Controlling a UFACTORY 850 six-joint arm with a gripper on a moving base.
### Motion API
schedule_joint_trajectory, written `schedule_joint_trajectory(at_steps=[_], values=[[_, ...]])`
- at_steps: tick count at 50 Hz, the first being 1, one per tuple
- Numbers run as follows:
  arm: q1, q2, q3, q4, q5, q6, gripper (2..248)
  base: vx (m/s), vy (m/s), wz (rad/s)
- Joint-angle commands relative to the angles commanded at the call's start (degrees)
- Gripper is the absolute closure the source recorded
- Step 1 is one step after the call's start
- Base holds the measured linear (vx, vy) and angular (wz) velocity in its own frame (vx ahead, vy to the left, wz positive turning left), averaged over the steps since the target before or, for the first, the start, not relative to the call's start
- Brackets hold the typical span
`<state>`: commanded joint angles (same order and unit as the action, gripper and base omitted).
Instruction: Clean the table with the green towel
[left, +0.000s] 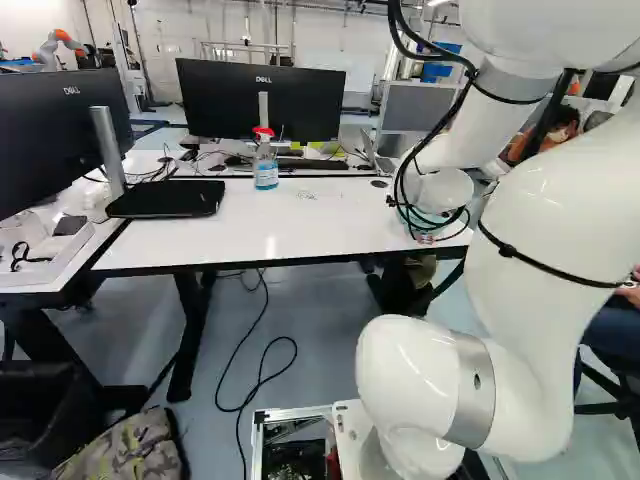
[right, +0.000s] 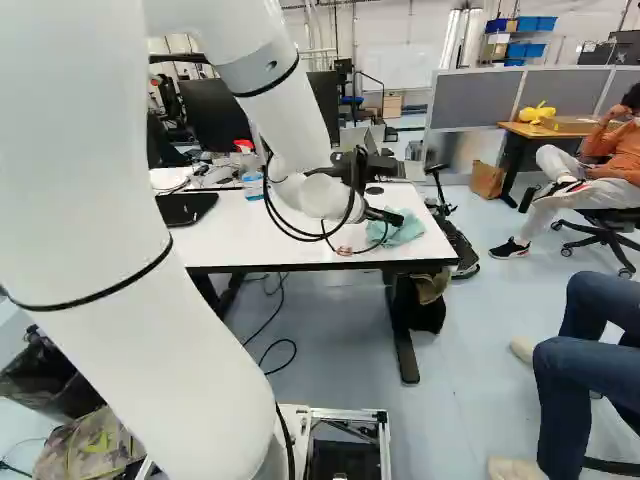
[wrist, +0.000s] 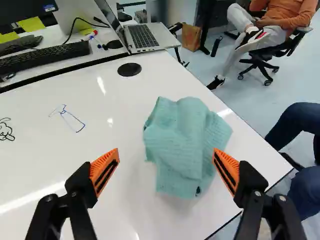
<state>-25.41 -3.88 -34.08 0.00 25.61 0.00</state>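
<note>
My fingers (wrist: 102, 167) stand wide; the towel (wrist: 180, 142) lies crumpled just ahead, off-centre toward the finger nearer the edge of the table (wrist: 252, 155).

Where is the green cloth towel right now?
In the right base view, the green cloth towel lies at the right end of the white tabletop, ahead of the open black gripper.

Brand lettering (left: 71, 90) on near monitor (left: 50, 140), far monitor (left: 220, 108).
</note>
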Motion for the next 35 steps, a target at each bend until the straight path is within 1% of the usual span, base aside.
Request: schedule_joint_trajectory(at_steps=[10,35], values=[[-1.3,-2.5,-2.6,0.0,-1.1,0.0,3,0.000,0.000,0.000],[-4.3,-8.6,-9.5,0.0,-5.8,0.0,3,0.000,0.000,0.000]])
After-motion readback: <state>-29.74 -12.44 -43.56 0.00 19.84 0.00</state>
